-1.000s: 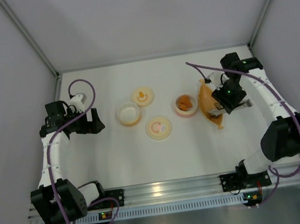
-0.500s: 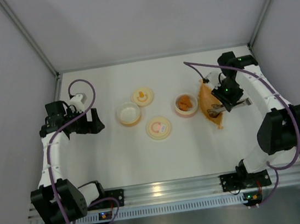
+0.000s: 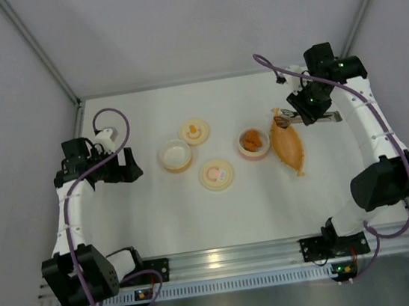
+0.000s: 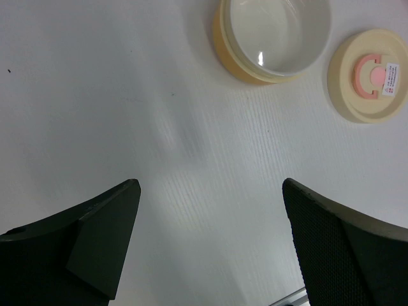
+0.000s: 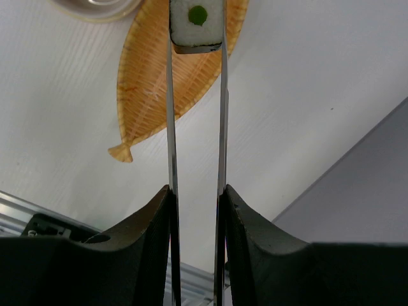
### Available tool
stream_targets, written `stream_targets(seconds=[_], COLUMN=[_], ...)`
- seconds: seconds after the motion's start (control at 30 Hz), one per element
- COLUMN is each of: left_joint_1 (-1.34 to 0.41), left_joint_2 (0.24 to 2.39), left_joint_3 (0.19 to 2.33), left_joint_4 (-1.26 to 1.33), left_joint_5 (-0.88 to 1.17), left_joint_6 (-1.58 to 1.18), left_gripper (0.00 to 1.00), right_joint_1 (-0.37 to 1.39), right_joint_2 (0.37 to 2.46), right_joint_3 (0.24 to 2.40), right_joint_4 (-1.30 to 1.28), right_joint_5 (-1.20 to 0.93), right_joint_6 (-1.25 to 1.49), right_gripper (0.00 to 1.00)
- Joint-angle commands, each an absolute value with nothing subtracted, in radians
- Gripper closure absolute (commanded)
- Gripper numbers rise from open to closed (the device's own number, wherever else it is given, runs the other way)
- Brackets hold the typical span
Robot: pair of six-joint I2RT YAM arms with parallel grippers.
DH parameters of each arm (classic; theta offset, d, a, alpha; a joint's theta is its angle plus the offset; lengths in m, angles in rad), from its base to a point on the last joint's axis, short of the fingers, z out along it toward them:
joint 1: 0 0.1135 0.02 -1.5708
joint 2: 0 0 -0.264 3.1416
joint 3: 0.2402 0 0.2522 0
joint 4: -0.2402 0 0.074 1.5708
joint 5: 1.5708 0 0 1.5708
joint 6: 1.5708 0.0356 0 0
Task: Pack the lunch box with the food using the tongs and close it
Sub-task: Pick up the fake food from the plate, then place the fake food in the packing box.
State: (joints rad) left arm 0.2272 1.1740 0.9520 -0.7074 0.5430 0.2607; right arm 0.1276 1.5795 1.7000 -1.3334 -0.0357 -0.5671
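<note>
By the orange bag (image 5: 150, 76), right fingers (image 5: 146, 255) clamped on the tongs (image 5: 170, 127), near ends cropped; left fingers (image 4: 95, 242) wide.

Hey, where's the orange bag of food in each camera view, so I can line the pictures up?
Top external: the orange bag lies right of centre.
Left wrist: not in it.
Right wrist: upper left, behind the tongs.
Shared landmark: the tongs, near the bag's far end in the top view.
</note>
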Motion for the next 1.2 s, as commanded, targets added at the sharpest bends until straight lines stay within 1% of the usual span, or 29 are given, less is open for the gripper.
stream_targets(seconds=[0.0,0.07,0.13,0.2,0.33,0.47,0.8,1.03,1.17], left_joint_1=[0.230,0.230,0.230,0.230,0.233,0.250,0.342,0.373,0.373], left_joint_2=[1.175,1.181,1.193,1.209,1.232,1.258,1.371,1.396,1.393], left_joint_3=[0.997,1.028,1.052,1.087,1.134,1.158,1.204,1.197,1.184], left_joint_4=[-0.695,-0.710,-0.722,-0.736,-0.761,-0.773,-0.804,-0.807,-0.798], left_joint_5=[0.590,0.623,0.644,0.669,0.698,0.748,0.870,0.896,0.871], left_joint_6=[0.244,0.229,0.216,0.203,0.181,0.152,0.135,0.147,0.160], left_gripper=[0.02,0.02,0.02,0.02,0.02,0.02,0.02,0.02,0.02], right_joint_1=[0.123,0.141,0.196,0.271,0.391,0.501,0.728,0.795,0.818], right_joint_2=[1.562,1.580,1.586,1.591,1.617,1.672,1.830,1.945,1.994], right_joint_3=[1.848,1.900,1.905,1.887,1.838,1.848,1.934,2.057,2.080], right_joint_4=[-1.493,-1.468,-1.393,-1.332,-1.131,-1.024,-0.876,-0.850,-0.862], right_joint_5=[-0.113,-0.144,-0.155,-0.155,-0.149,-0.133,-0.112,-0.120,-0.117], right_joint_6=[-0.545,-0.519,-0.483,-0.453,-0.350,-0.299,-0.244,-0.227,-0.232], right_gripper=[1.00,1.00,1.00,1.00,1.00,1.00,1.00,1.00,1.00])
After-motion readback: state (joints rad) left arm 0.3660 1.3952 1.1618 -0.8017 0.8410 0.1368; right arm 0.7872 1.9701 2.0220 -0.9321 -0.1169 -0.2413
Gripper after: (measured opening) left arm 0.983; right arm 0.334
